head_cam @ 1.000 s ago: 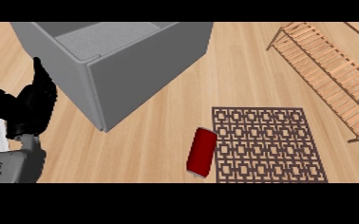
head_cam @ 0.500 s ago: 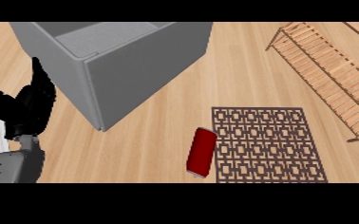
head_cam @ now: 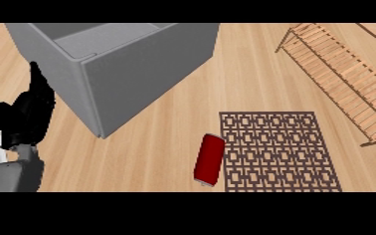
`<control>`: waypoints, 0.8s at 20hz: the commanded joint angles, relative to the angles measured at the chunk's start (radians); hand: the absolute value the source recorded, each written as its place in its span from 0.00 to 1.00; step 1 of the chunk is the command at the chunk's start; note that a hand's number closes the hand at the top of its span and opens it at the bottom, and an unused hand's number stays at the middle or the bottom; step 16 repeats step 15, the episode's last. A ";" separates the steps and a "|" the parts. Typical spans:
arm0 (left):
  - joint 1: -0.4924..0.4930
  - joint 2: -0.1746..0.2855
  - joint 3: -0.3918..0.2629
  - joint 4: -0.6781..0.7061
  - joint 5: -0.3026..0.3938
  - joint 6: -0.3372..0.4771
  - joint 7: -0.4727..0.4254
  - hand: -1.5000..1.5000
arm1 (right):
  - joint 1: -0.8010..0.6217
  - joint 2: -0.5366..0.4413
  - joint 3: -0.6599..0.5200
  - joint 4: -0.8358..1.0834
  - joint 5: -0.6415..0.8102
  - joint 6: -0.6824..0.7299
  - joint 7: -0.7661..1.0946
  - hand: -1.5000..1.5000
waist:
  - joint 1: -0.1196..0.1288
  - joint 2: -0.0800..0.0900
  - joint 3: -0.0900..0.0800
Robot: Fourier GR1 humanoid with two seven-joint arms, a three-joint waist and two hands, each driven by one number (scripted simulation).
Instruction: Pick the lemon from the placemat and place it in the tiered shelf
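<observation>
below me to the right i see the placemat (head_cam: 279,152), a dark brown lattice rectangle lying flat on the counter (head_cam: 242,79). the tiered shelf (head_cam: 334,72), pale wooden slats on a thin frame, runs slantwise beyond it, apart.

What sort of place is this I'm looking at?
Most likely a kitchen counter or similar household worktop: a pale wooden top carries a patterned placemat, a slatted wooden shelf at the right, and a large grey box.

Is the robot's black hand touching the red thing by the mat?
Apart. The head view shows the left hand at the left edge, with bare wooden counter between it and the red thing.
</observation>
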 commanded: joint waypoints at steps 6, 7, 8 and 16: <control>-0.061 -0.053 -0.061 0.000 -0.001 -0.014 0.016 0.50 | 0.143 -0.232 -0.138 0.270 -0.118 0.307 -0.208 0.00 | -0.027 0.009 0.000; -0.039 -0.031 -0.041 -0.007 0.025 -0.047 0.015 0.50 | 0.191 -0.235 -0.141 0.283 -0.113 0.337 -0.259 0.00 | -0.025 0.007 0.001; -0.054 -0.023 -0.024 0.006 0.037 -0.051 0.016 0.50 | 0.222 -0.250 -0.161 0.277 -0.122 0.350 -0.290 0.00 | -0.031 0.006 0.000; -0.072 -0.026 -0.024 0.028 0.031 -0.056 0.018 0.50 | 0.330 -0.261 -0.103 0.258 -0.083 0.357 -0.517 0.00 | -0.024 0.011 0.001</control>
